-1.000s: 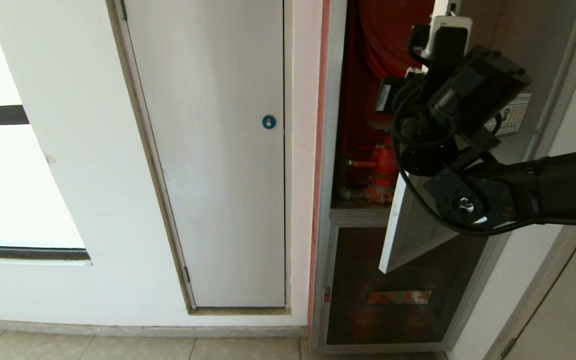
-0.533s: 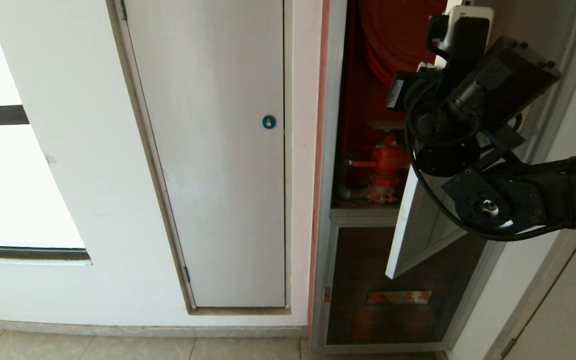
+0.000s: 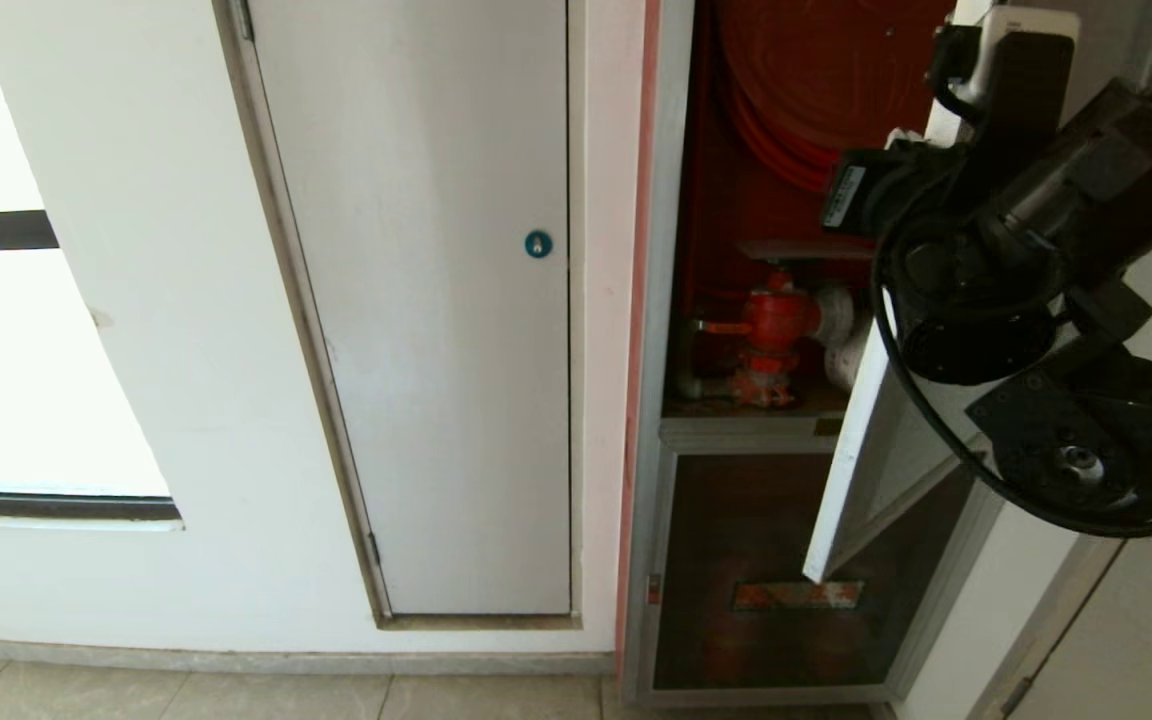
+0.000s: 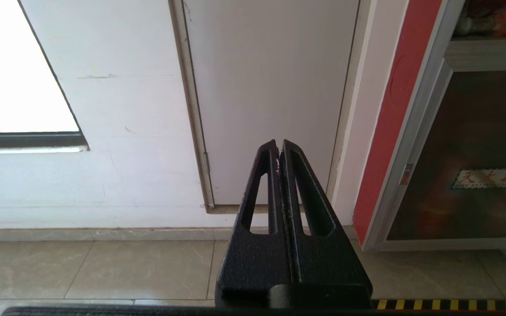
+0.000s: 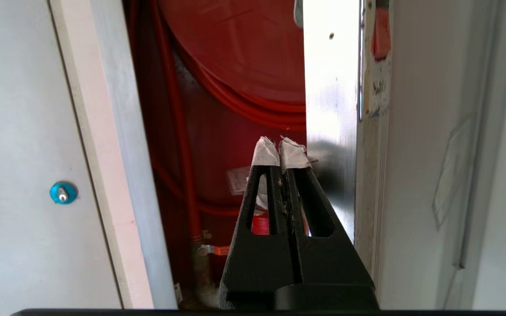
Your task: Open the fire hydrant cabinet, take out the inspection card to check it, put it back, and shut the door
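The fire hydrant cabinet stands open at the right of the white wall, its red inside showing: the red hose reel fills the upper part, and below it the red valve sits on the cabinet's floor ledge, with a bit of white rolled hose just beside it. The door is swung outward on its right-hand hinges, its pale free edge slanting down in front of the lower dark glass panel with the orange-red label. The right gripper is raised in front of the opening, its taped fingertips pressed together and holding nothing, lying just beside the door's shiny metal edge; whether they touch it cannot be told. In the head view the right arm covers much of the door's upper part. The inspection card cannot be made out with certainty. The left gripper is low, fingers pressed together and empty, pointing at the plain white panel with the blue round lock, above the tiled floor.
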Controlling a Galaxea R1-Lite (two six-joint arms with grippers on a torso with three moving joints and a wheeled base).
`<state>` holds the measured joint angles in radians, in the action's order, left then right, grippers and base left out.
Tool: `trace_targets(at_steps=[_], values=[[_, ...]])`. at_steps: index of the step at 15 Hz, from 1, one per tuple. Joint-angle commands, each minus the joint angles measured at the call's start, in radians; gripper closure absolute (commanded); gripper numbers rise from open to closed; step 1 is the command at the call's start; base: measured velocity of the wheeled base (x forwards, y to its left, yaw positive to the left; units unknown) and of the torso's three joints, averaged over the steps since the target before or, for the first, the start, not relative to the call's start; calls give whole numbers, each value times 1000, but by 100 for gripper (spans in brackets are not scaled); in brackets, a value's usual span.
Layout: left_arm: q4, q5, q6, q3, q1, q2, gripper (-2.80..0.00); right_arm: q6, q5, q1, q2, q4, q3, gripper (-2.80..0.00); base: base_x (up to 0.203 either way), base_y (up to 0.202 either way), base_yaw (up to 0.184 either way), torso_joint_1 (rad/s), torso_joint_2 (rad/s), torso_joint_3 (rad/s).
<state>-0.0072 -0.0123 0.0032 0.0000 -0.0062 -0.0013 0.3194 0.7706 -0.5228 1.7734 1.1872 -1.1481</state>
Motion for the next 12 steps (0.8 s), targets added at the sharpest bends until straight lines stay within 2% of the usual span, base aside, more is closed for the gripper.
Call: trace_targets(at_steps=[1,6,12], values=[[0,0,0,0,0,1,0,3,5,0,-87,6,61,0,0,0,0,0,0,0],[0,0,0,0,0,1,0,3,5,45,-214,4,188,0,0,0,0,0,0,0],[0,0,0,0,0,1,0,3,11,75,-341,-8,282,0,0,0,0,0,0,0]])
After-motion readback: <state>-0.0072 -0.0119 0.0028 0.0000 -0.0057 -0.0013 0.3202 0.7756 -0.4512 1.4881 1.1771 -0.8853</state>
